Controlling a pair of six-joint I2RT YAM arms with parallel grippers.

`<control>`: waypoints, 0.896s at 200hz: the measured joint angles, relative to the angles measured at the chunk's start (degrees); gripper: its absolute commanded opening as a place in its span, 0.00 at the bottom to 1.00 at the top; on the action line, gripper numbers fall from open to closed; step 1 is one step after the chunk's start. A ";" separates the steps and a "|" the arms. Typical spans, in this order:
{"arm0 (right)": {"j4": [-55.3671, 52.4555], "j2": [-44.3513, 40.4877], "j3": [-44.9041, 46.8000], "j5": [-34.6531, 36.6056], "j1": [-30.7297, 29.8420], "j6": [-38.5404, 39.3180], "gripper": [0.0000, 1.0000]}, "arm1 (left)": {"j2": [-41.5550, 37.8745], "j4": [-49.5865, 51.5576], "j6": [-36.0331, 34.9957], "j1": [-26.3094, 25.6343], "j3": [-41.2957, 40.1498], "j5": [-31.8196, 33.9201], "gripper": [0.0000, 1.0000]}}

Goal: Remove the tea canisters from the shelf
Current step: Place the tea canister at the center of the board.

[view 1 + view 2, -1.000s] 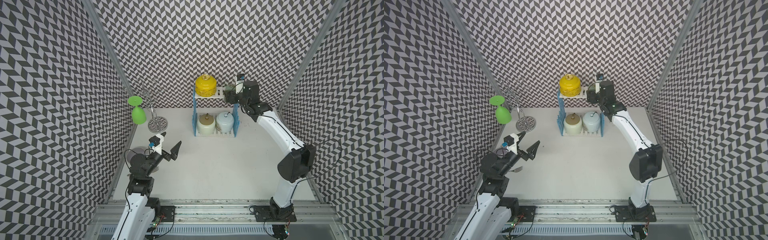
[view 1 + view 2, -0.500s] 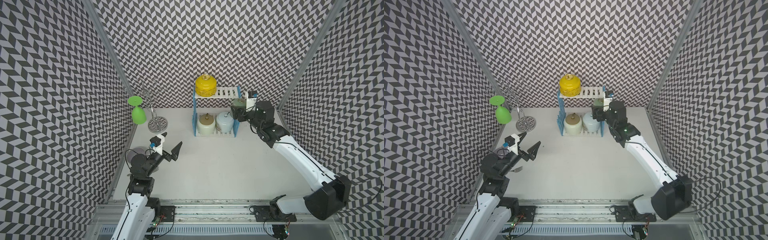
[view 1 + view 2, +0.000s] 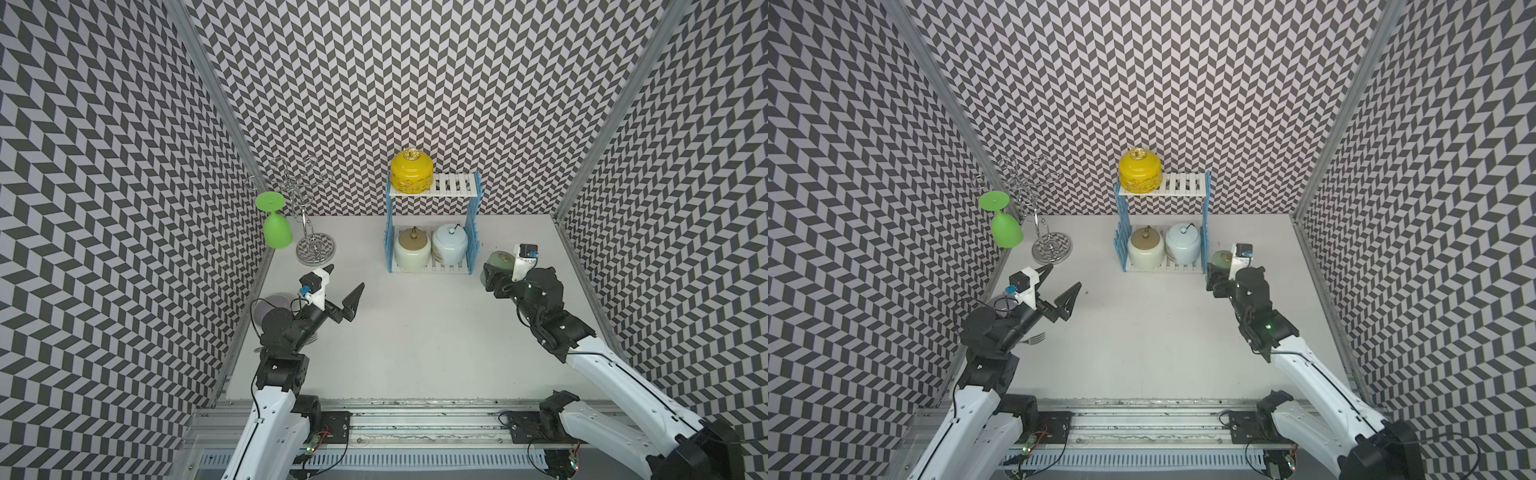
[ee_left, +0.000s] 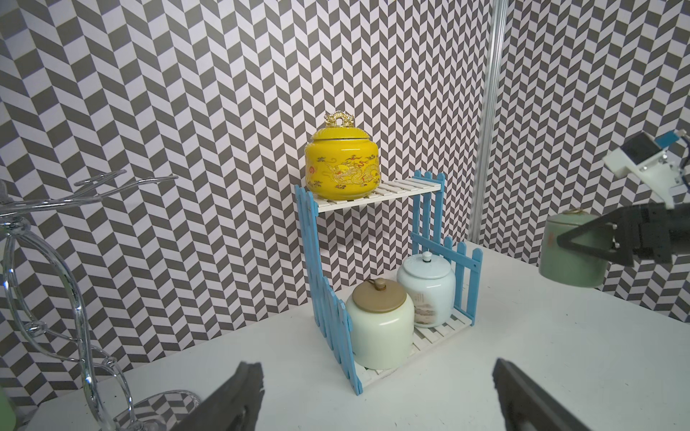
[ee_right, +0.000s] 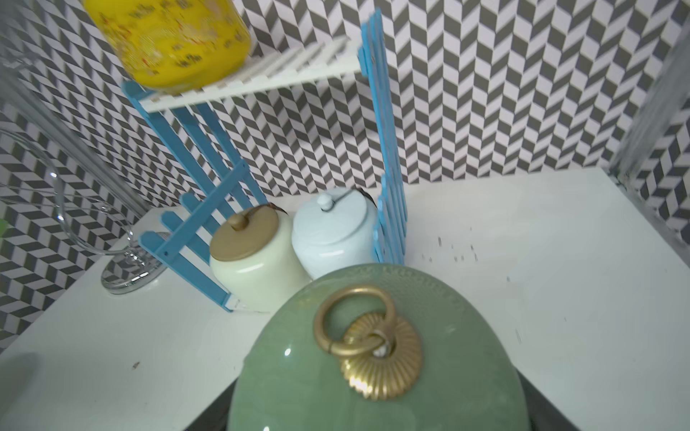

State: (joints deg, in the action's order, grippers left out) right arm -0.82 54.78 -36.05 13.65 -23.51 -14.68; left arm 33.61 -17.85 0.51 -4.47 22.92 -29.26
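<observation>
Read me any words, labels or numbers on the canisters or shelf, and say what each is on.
None can be read.
pale blue canister: faint marks beside its painted scene, too small to read.
sage green canister: one small mark on its side, too small to read.
yellow canister: dragon pattern only.
cream canister, shelf: no writing seen.

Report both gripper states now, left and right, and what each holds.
Left gripper: open, holding nothing.
Right gripper: closed on the sage green tea canister.
</observation>
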 measured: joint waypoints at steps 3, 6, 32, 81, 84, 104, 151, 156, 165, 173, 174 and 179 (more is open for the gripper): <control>0.04 -0.15 0.59 0.22 0.00 -0.24 0.45 | 0.04 -0.02 0.00 0.00 0.00 -0.02 1.00; 0.02 -0.33 1.09 0.46 0.00 -0.59 0.45 | 0.04 -0.04 0.00 -0.02 0.00 -0.02 1.00; 0.11 -1.55 4.85 2.99 0.00 -3.74 0.46 | 0.15 -0.26 0.02 -0.02 -0.31 -0.02 1.00; 1.27 -1.99 8.94 8.09 0.00 -8.33 0.46 | 0.26 -0.39 0.00 -0.07 -0.61 -0.02 1.00; 1.27 -1.99 9.20 8.52 0.00 -8.55 0.46 | 0.26 -0.39 0.02 -0.07 -0.61 -0.02 1.00; 1.38 -1.99 10.71 10.86 0.00 -10.01 0.46 | 0.24 -0.42 0.00 -0.33 -0.63 0.00 1.00; 0.37 -2.86 13.49 16.35 0.00 -15.21 0.45 | 0.24 -0.59 0.00 -0.39 -0.63 0.00 1.00; 0.33 -3.10 13.77 16.79 0.00 -15.72 0.45 | 0.20 -0.63 0.00 -0.39 -0.63 0.00 1.00; -0.02 -3.50 14.27 17.66 0.00 -16.70 0.44 | 0.20 -0.66 0.02 -0.37 -0.63 0.00 1.00; -0.66 -3.78 14.58 18.34 0.00 -17.55 0.45 | 0.20 -0.70 0.04 -0.37 -0.63 0.00 1.00; -0.72 -3.78 14.60 18.38 0.00 -17.59 0.45 | 0.20 -0.70 0.04 -0.37 -0.63 0.00 1.00; -1.33 -3.91 14.71 18.78 0.00 -18.08 0.45 | 0.20 -0.70 0.02 -0.35 -0.63 0.00 1.00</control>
State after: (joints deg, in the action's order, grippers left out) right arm -2.15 50.87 -21.34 32.42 -23.51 -32.75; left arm 33.80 -18.55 0.54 -4.82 22.28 -29.26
